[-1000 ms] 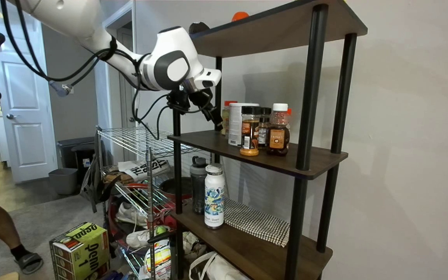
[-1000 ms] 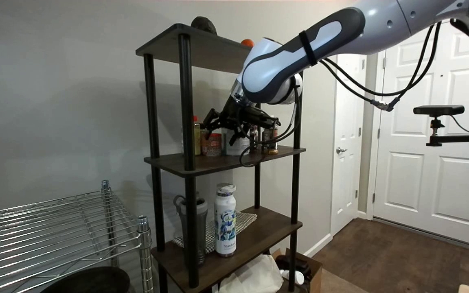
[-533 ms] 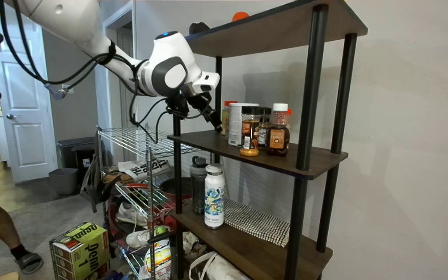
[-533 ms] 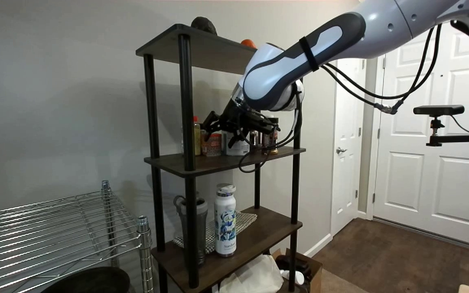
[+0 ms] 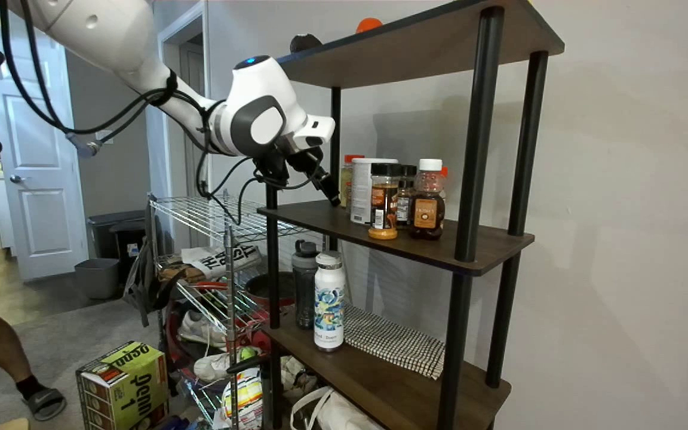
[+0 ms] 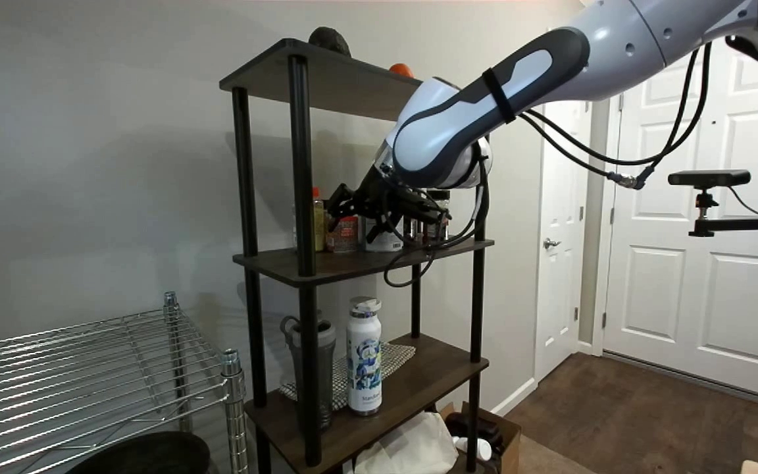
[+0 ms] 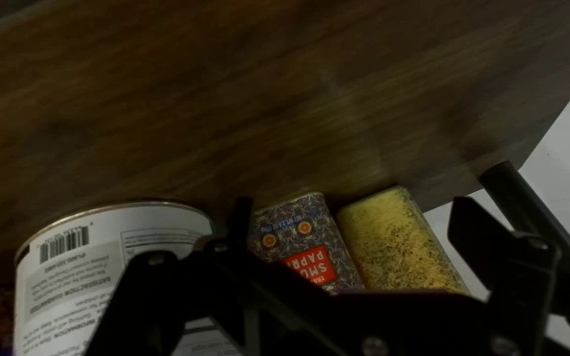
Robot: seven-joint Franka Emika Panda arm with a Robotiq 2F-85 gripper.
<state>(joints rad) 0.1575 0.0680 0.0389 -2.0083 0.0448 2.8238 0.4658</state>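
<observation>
evidently, the claw (image 7: 352, 212) faces the shelf (image 7: 265, 123) with its jaws wide apart, holding nothing; near it, the paprika tin (image 7: 309, 237) stands between the white can (image 7: 72, 277) and the yellow spice jar (image 7: 399, 242), presumably kept upright for steadiness.

In an exterior view, I see my gripper (image 6: 352, 233), spread wide, near a reddish container (image 6: 346, 241) on a dark brown shelf (image 6: 346, 263).
</observation>
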